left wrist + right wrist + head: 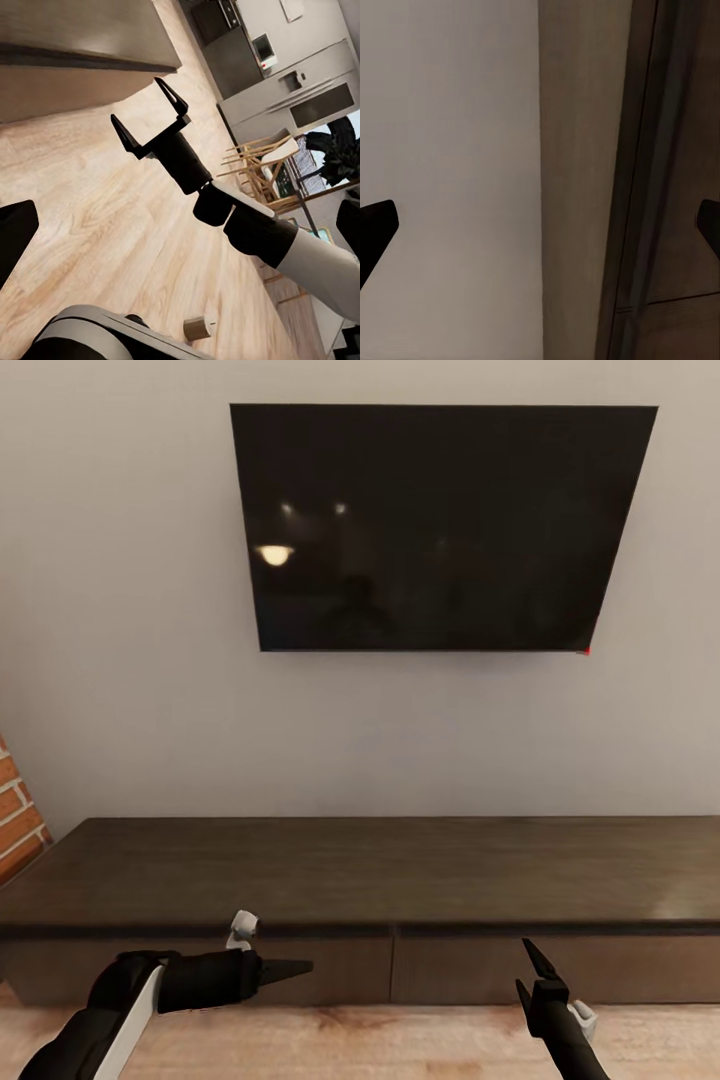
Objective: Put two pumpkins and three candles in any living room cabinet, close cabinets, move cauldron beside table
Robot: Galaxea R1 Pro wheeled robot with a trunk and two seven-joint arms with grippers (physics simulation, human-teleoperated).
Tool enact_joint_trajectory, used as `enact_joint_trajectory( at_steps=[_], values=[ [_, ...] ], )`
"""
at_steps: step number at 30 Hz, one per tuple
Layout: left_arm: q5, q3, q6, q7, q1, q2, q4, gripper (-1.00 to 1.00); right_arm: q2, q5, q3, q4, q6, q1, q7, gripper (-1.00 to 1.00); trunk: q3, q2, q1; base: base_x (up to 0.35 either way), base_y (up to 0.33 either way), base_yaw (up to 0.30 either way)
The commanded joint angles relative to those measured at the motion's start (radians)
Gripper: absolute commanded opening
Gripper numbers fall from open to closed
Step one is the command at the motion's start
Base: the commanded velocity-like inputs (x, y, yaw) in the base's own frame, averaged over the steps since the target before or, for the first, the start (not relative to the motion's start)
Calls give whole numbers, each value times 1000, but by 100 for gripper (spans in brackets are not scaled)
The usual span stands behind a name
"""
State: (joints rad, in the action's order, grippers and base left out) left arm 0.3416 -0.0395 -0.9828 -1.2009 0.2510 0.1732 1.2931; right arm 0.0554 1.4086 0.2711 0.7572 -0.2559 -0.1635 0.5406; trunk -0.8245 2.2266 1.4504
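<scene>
Your right gripper (pixel 528 965), jaws spread and empty, hung low right, just before the closed cabinet (pixel 480 965) drawer fronts, long axis running front-back.

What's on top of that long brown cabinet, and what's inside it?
The top of the cabinet is bare; a black TV hangs on the wall above it. Its drawer fronts are shut, so the inside is hidden. Both grippers, left and right, hover in front, holding nothing.
</scene>
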Motion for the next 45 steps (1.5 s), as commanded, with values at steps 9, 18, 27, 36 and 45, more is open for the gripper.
enact_joint_trajectory(
  at_steps=[9,18,27,36,45],
  values=[
    [4,-1,-7,0,1,2,0,100,0,10,2,-1,-9,-1,-9,100,-1,0,0,84,0,0],
    [4,0,-6,0,1,1,0,100,0,10,2,-3,24,-4,-14,100,-1,0,0,84,0,0],
    [4,0,-5,0,1,2,1,100,0,10,1,-32,36,-21,-14,100,-1,0,0,41,0,0],
    [4,1,-6,0,-3,2,54,100,0,10,0,-33,36,-22,-14,100,-4,7,4,1,0,0],
    [16,1,-7,0,-5,0,68,100,0,9,0,-34,37,-22,-14,100,-32,70,38,0,0,0]
  ],
)
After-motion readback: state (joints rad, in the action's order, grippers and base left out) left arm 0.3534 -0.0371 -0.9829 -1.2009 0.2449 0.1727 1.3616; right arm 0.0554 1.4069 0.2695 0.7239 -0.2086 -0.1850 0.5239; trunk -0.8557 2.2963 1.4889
